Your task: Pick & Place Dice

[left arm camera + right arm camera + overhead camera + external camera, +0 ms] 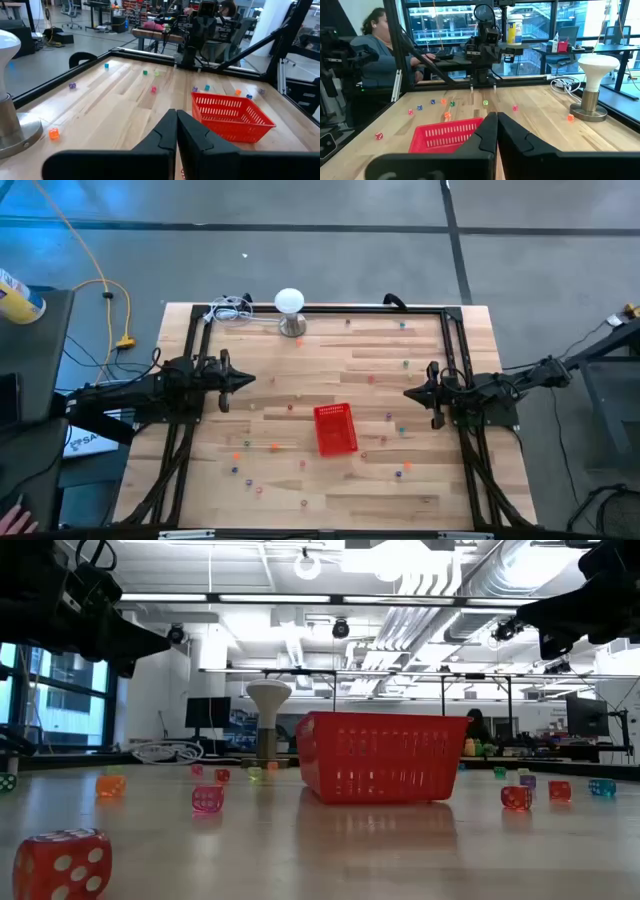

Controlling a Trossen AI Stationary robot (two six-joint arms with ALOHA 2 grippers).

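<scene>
- Arms face each other across the wooden table [330, 370]: left gripper [245, 380] at 9 o'clock of the red basket [336, 428], right gripper [410, 393] at 3 o'clock, both raised, fingers pressed together and holding nothing.
- Dice [236, 470] lie scattered over the tabletop around the basket; a red one [62, 864] sits nearest the low camera.
- White dome-topped lamp [290, 310] stands at 12 o'clock by the far edge.
- A seated person [382, 50] shows beyond the table.
- Basket's contents cannot be told.

one camera looks straight down, one sits level on the tabletop [420, 480], two ride the wrists; all share the red basket [336, 429].
</scene>
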